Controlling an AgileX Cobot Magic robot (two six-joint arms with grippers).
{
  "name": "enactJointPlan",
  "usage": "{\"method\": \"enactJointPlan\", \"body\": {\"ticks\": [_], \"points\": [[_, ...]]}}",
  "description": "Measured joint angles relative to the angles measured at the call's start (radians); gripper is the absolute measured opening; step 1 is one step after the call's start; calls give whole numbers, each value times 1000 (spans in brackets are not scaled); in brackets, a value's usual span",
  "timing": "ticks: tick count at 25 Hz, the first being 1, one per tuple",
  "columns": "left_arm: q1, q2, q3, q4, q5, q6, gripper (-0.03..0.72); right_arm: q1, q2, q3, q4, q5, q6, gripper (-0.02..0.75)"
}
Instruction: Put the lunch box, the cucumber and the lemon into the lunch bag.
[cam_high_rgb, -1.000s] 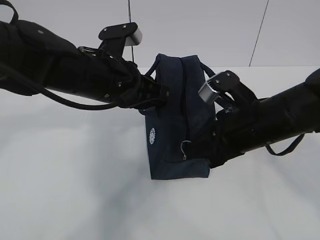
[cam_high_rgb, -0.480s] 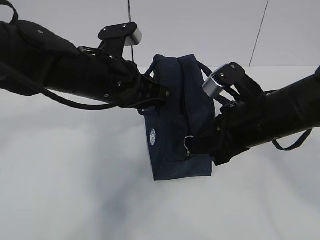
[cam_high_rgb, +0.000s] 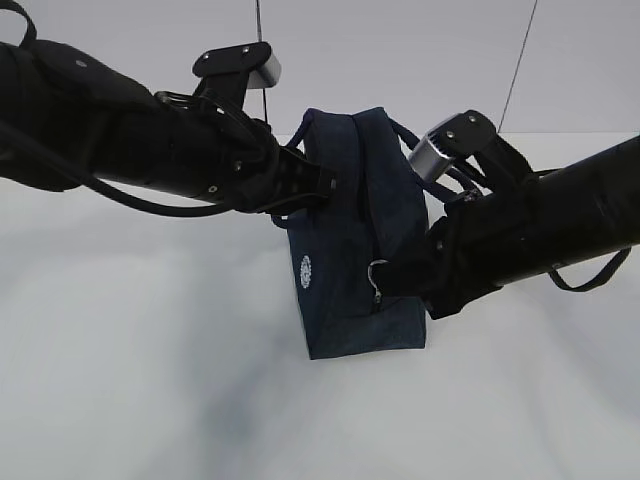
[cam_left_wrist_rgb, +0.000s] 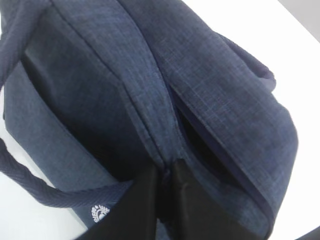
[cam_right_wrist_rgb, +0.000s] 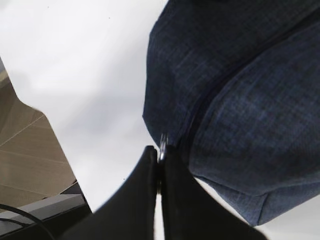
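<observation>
- My left gripper (cam_left_wrist_rgb: 164, 172) is pinching a fold of the lunch bag's (cam_high_rgb: 355, 250) navy fabric beside the zipper opening, jaws clamped together.
- My right gripper (cam_right_wrist_rgb: 159, 155) is gripping the silver ring pull (cam_high_rgb: 377, 268) at the bag's side, jaws pressed tight.
- The bag is standing on the white table (cam_high_rgb: 130, 380) between both arms.

lunch bag (cam_high_rgb: 350, 250) on the table (cam_high_rgb: 130, 390) (mid-table), left gripper (cam_high_rgb: 325, 185) left, right gripper (cam_high_rgb: 385, 280) right.
</observation>
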Motion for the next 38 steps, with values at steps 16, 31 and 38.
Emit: {"method": "enactJointPlan", "body": {"ticks": [16, 31, 38], "points": [[0, 2, 0, -6, -4, 0, 15, 0, -29, 0, -2, -33, 111, 0], [0, 2, 0, -50, -26, 0, 15, 0, -29, -75, 23, -39, 296, 0], [0, 2, 0, -54, -31, 0, 15, 0, -29, -125, -24, -39, 368, 0]]}}
